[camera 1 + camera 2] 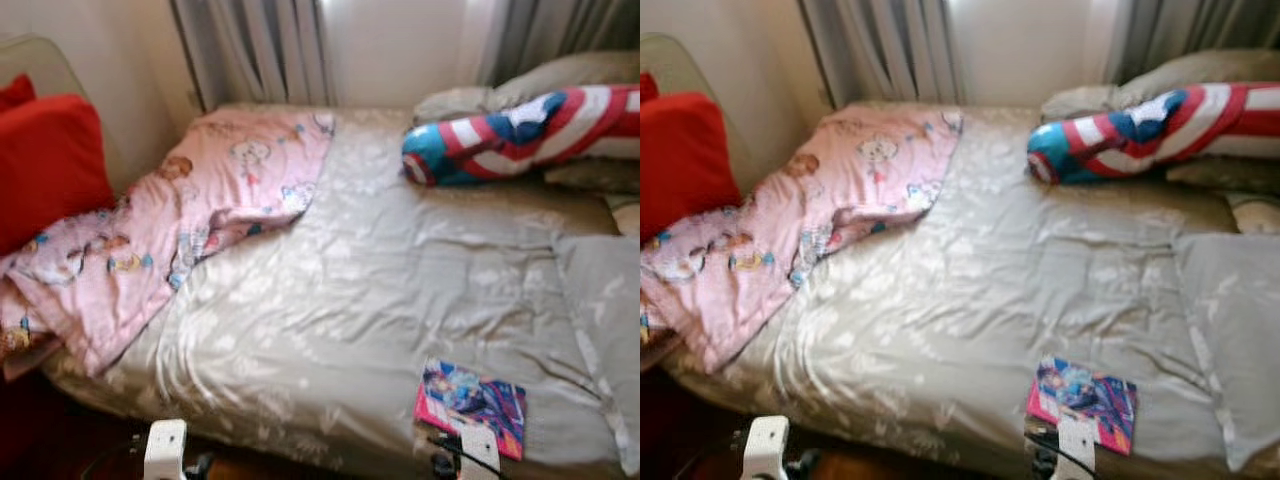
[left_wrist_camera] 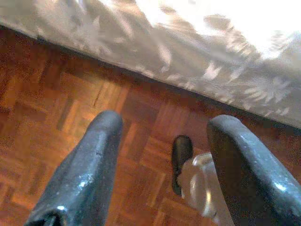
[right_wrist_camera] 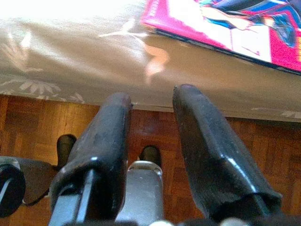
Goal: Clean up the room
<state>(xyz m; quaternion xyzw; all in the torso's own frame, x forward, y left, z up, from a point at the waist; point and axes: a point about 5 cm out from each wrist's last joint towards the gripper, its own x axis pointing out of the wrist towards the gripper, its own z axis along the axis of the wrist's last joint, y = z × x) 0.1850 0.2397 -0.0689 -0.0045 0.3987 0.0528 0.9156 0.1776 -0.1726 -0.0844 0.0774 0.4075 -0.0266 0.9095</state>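
Note:
A bed with a beige patterned cover [image 1: 380,270] lies before me. A pink cartoon-print blanket [image 1: 190,220] is crumpled over its left side. A pink and blue book [image 1: 472,404] lies flat near the front edge, also seen as the book [image 3: 235,23] in the right wrist view. A red, white and blue shield-pattern bolster [image 1: 520,135] rests at the back right. My left gripper [image 2: 162,155] hangs open above the parquet floor beside the bed's edge. My right gripper [image 3: 153,127] is open, low at the bed's front edge just short of the book.
A red cushion [image 1: 45,165] leans at the far left. Grey pillows [image 1: 560,85] sit behind the bolster, and a folded beige pillowcase [image 1: 605,320] lies on the bed's right. Curtains [image 1: 260,50] hang behind. Wooden parquet floor [image 2: 56,108] runs along the bed.

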